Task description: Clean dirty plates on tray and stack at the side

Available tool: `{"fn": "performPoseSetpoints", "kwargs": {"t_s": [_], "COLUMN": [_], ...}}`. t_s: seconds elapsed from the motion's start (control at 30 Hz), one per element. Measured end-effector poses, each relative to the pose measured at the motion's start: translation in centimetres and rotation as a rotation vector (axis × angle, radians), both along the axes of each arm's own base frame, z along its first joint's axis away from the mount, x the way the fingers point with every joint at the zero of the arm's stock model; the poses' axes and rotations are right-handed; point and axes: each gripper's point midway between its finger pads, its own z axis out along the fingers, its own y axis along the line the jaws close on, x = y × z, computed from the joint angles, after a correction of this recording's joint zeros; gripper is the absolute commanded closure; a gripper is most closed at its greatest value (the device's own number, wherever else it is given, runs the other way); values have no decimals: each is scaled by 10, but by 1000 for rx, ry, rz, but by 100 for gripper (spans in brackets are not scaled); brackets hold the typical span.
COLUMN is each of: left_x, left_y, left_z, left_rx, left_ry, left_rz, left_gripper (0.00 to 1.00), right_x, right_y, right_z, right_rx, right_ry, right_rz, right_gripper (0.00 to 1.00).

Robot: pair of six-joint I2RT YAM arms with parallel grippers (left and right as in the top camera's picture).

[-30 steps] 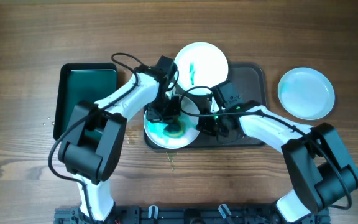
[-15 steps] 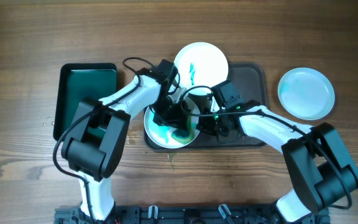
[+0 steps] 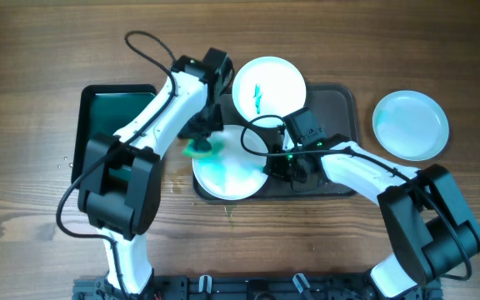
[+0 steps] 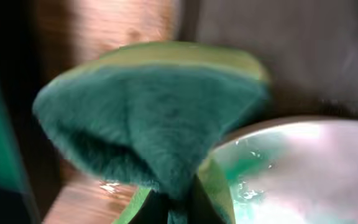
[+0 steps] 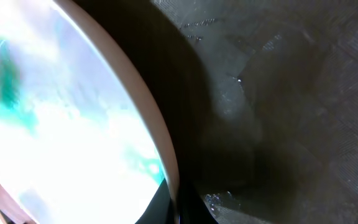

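A white plate (image 3: 230,171) with pale teal smears sits at the left end of the dark tray (image 3: 344,112). My right gripper (image 3: 271,165) is shut on its right rim; the rim shows in the right wrist view (image 5: 148,118). A second plate (image 3: 270,85) with a teal streak rests on the tray's far edge. A third, clean plate (image 3: 410,124) lies on the table at the right. My left gripper (image 3: 198,142) is shut on a green sponge (image 3: 197,150), held just left of the near plate; the sponge fills the left wrist view (image 4: 148,112).
A smaller black tray (image 3: 115,125) with a green inside lies at the left. A cable loops over the table behind the left arm. A small greenish drip lies on the wood near the front of the tray.
My left gripper has lifted the sponge off the near plate and moved it left and back, past the plate's edge. The plate's smear is paler. The right arm has not moved.
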Motion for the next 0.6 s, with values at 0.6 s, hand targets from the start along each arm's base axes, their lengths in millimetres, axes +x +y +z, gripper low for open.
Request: {"fn": "performPoseSetpoints", "kwargs": {"t_s": [0.6], "left_x": [13], "left_y": [92], "left_z": [120], "left_rx": [1], "left_ry": [-212], "left_rz": [229], "left_gripper": [96], "right_x": [-12], "right_y": [-41], "right_z": [66], "right_rx": [-226], "right_ry": [-208], "right_rz": [22], "right_gripper": [96]}}
